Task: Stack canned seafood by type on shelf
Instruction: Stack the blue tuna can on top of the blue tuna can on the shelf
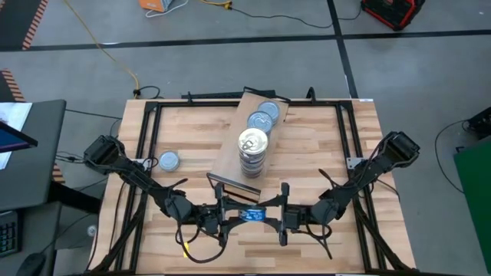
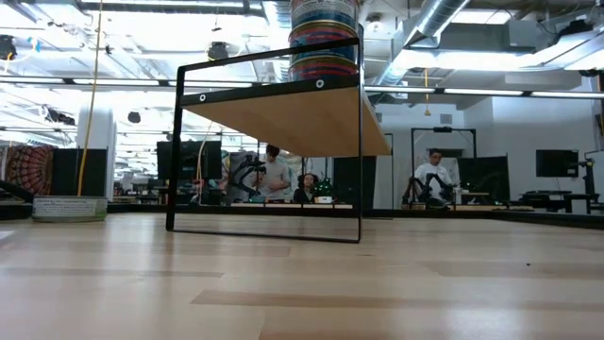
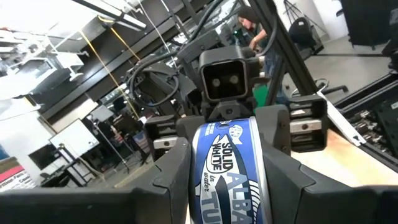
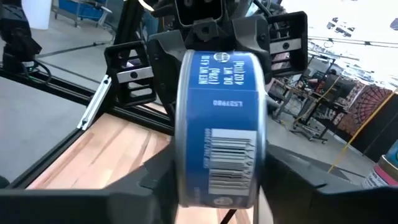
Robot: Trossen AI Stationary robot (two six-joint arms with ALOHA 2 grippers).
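High view: you see both arms meeting at the near edge of the surface [image 1: 322,146], just in front of the shelf's dark front edge.
Shelf [image 1: 230,157]: light-wood board lying at a slant across the middle of the surface, its far end at the back rail.
Blue tin [image 1: 253,215]: held on edge between the two hands, just in front of the shelf's near end.
Left hand [image 1: 228,215]: fingers [image 3: 168,180] partly spread and closed on the blue tin; in the left wrist view you see its "solid white" label between them.
Right hand [image 1: 278,218]: fingers [image 4: 155,180] partly spread against the same blue tin; in the right wrist view its barcode side faces you.
Stack of tins [image 1: 252,151]: on the shelf toward its near end, topped by a pale gold pull-tab lid.
Silver-topped tins [image 1: 265,115]: two, flat on the shelf behind the stack, toward its far end.
Lone tin [image 1: 168,160]: on the surface well left of the shelf.
Low view: the shelf stands raised on a black frame [image 2: 267,146], the stack on top of it.
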